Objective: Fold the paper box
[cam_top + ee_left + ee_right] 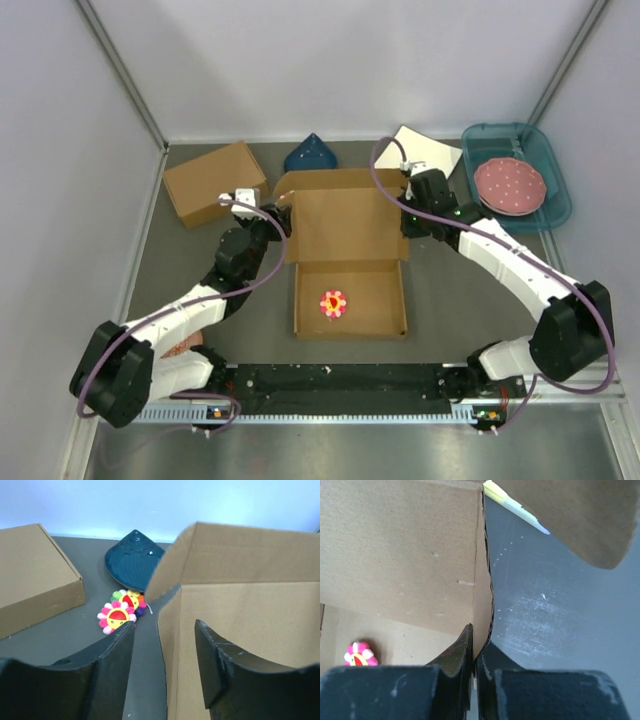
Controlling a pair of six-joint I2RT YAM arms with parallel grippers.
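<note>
The paper box (345, 225) lies mid-table, its shallow tray folded up at the near end and its lid raised behind. A flower toy (333, 303) sits in the tray. My left gripper (278, 215) is at the lid's left edge. In the left wrist view it (165, 625) is open, with the lid's left side flap (170, 645) between the fingers. My right gripper (408, 222) is at the lid's right edge. In the right wrist view it (479, 637) is shut on the right side flap (482, 605). The toy also shows in that view (359, 653).
A deeper closed brown box (215, 183) stands at the back left. A dark blue cone (310, 153) sits behind the lid, with flower toys (119, 611) beside it. White paper (425, 152) and a blue bin (545, 160) holding a pink plate are at the back right.
</note>
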